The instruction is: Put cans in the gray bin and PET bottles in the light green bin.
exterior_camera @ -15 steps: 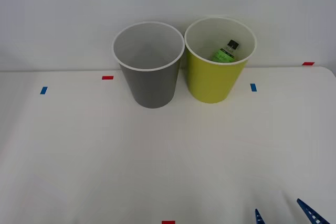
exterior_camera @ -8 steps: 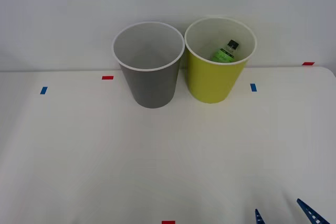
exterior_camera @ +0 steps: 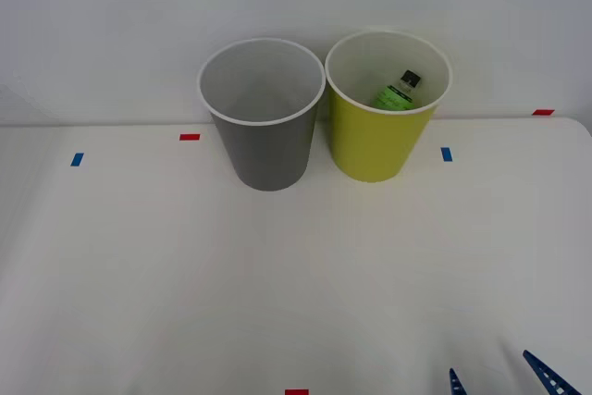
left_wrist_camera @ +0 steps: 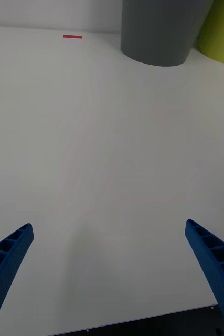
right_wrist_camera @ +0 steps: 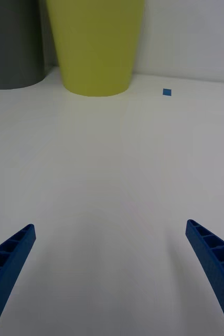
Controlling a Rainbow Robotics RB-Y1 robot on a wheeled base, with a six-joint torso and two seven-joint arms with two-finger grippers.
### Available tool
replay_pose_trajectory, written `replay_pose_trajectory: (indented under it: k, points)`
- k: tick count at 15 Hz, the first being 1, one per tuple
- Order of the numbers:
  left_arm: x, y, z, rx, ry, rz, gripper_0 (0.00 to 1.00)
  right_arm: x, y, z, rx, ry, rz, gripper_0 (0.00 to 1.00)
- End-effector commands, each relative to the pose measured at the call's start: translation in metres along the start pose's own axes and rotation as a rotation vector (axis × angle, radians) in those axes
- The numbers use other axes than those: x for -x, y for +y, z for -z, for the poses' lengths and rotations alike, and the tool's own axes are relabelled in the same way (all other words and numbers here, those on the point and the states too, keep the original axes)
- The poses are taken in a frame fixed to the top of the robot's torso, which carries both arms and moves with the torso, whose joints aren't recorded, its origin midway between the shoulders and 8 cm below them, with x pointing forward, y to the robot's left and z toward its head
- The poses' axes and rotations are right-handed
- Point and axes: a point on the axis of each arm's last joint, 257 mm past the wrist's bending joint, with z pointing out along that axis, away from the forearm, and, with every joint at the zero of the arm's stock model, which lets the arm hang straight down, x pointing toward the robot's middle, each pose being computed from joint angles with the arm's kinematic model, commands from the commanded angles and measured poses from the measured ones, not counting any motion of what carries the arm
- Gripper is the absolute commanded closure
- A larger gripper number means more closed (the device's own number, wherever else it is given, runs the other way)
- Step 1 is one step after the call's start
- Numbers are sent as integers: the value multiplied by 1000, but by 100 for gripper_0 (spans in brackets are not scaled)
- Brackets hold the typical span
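Yellow-green plastic, white-rimmed: light green bin point(exterior_camera: 384, 141) at the far edge of the worktop point(exterior_camera: 277, 265), touching or just beside the gray bin point(exterior_camera: 265, 141) on its left, both upright and mouths open toward the arms, presumably so that anything can be dropped in from above. PET bottle point(exterior_camera: 396, 91) already inside the light green bin, tilted against the far inner wall, black cap uppermost, green label showing — sorted where the task wants it. Gray bin's pale inside bare as far as visible; no can anywhere on the worktop. Right gripper point(right_wrist_camera: 112, 268) low at the near right of the worktop, blue ribbed fingers spread wide, holding nothing, well apart from the bins. Left gripper point(left_wrist_camera: 109, 268) likewise spread and unladen near the front edge, facing the gray bin. Likely judgement: sorting finished, or waiting on further items.
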Motion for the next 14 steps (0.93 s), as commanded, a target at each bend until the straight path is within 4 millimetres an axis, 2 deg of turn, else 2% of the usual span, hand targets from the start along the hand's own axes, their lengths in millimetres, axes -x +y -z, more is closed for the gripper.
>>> replay_pose_trajectory:
  k: [1, 14]
  points:
    - [0, 0, 0, 0, 0, 0, 0, 0, 0, 0, 0, 0, 0, 0]
    - [0, 0, 0, 0, 0, 0, 0, 0, 0, 0, 0, 0, 0, 0]
